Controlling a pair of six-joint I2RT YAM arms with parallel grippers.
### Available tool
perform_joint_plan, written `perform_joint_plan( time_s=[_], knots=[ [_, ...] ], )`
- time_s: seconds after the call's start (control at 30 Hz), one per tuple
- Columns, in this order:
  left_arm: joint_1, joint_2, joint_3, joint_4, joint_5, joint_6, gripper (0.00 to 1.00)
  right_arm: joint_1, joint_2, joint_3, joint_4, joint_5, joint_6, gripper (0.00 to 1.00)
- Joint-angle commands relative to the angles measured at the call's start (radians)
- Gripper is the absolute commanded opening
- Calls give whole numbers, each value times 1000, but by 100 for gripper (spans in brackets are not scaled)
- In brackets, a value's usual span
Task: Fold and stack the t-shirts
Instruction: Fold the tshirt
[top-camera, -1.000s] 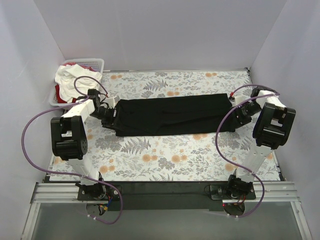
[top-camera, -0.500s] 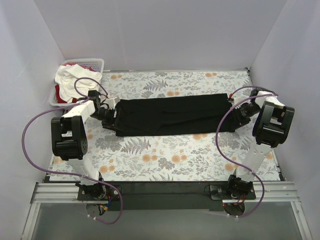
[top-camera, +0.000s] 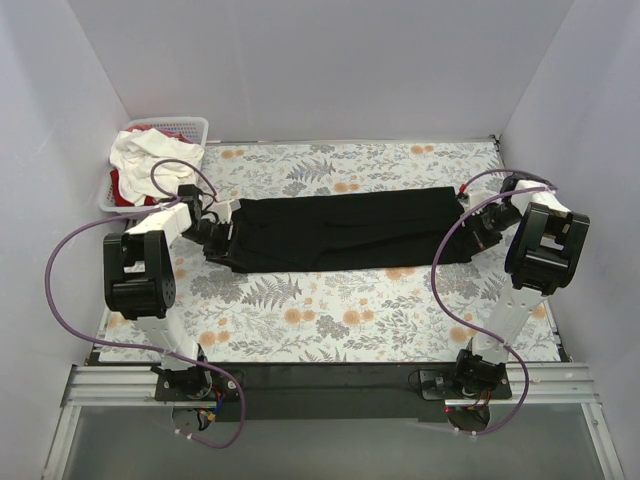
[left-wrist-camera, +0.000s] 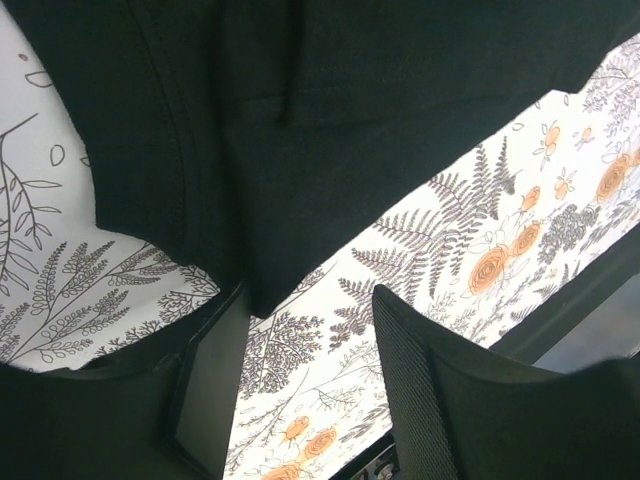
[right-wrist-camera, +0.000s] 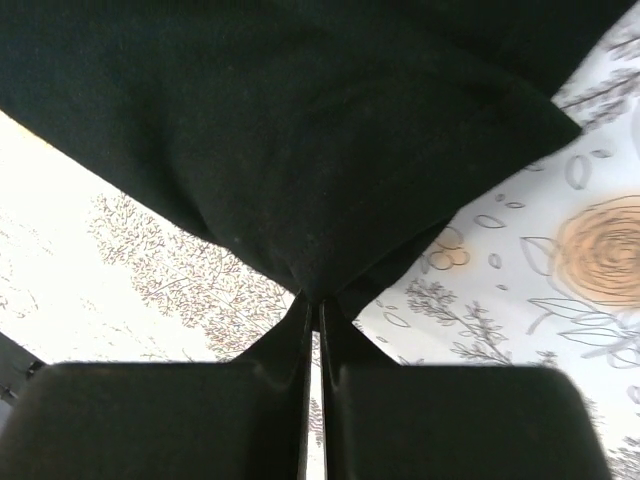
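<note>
A black t-shirt (top-camera: 340, 230) lies folded into a long band across the flowered table. My left gripper (top-camera: 217, 240) is at its left end. In the left wrist view this gripper (left-wrist-camera: 312, 297) stands open. The shirt's near corner (left-wrist-camera: 265, 285) hangs just in front of the left finger (left-wrist-camera: 212, 385), with its tip between the jaws. At the shirt's right end my right gripper (top-camera: 469, 233) is shut. The right wrist view shows a pinch of black fabric (right-wrist-camera: 300, 180) bunched between its fingertips (right-wrist-camera: 312, 298).
A white slotted basket (top-camera: 192, 124) stands at the far left corner, holding a white t-shirt (top-camera: 145, 150) and a red one (top-camera: 121, 186). White walls close in the table on three sides. The arm bases sit on the near rail.
The right jaws have closed onto the black shirt's right end. The left jaws have narrowed a little and shifted slightly along the shirt's left edge.
</note>
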Motion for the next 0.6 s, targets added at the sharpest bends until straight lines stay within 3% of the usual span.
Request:
perform_joint_plan(
  time_s=[0.0,0.07,0.1,0.2,0.43,0.57],
  knots=[
    [1,0,-2,14,-19,8,45,-2,0,56,-9,4,-11,1],
    [1,12,4,1,-17,13,34,-2,-1,64,-12,16,-15,1],
    [3,13,12,-3,-20,13,19,-2,-3,68,-15,23,-22,1],
    [3,21,38,-23,-49,23,2,0,-7,73,-25,62,-49,1],
    [3,36,90,-90,-138,76,0,4,22,123,-38,214,-84,1],
    [3,44,107,-107,-154,94,0,50,27,118,-44,217,-78,1]
  ],
)
